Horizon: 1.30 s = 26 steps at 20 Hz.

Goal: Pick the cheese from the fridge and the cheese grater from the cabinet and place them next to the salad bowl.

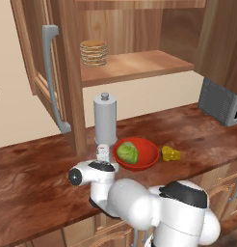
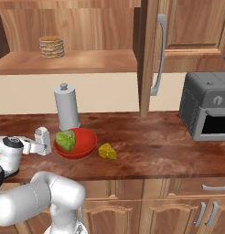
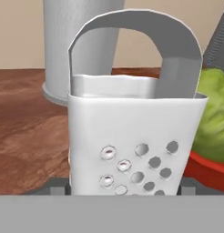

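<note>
On the counter (image 2: 155, 146), the cheese grater (image 2: 42, 140) and the cheese (image 2: 107, 151) flank the salad bowl (image 2: 82, 147).

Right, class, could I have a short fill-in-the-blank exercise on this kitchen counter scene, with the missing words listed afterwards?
1. The wide red salad bowl holds a green head of ____.
2. The yellow cheese wedge lies on the brown wooden ____, beside the bowl.
3. The small white box grater stands upright between the gripper's ____.
4. The stack of tan discs sits on the cabinet ____.

Missing words: lettuce; counter; fingers; shelf
</note>
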### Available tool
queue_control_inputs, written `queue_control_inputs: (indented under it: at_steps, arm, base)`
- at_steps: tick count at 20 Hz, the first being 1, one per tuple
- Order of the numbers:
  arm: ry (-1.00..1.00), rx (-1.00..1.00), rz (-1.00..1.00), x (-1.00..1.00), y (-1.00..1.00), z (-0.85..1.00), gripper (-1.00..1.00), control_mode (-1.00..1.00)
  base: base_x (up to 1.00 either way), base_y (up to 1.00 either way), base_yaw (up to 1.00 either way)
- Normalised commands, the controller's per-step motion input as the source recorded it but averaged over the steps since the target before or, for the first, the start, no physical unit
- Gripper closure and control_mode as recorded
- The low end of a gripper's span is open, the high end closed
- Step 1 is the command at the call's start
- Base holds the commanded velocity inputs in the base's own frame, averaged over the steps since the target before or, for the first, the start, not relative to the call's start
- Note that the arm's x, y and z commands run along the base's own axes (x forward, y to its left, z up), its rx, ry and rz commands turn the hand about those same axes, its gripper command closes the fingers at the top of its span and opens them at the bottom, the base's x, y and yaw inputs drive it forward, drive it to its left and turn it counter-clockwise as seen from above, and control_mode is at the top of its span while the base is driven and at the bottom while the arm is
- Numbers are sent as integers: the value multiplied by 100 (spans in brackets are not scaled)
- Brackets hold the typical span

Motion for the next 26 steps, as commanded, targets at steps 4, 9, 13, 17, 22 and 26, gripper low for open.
queue_control_inputs:
  at_steps: [4,9,13,17,22,26]
  arm:
    - [-11,3,0,0,0,0,100,-100]
    - [0,3,0,4,-4,0,100,-100]
    - [0,0,-1,7,-5,0,100,-100]
    - [0,0,-2,4,0,0,100,-100]
    - [0,0,-5,12,-9,0,100,-100]
    - [0,0,-3,6,-2,-5,100,-100]
  base:
    - [0,0,0]
    - [0,0,0]
    - [0,0,0]
    - [0,0,0]
    - [0,0,0]
    - [0,0,0]
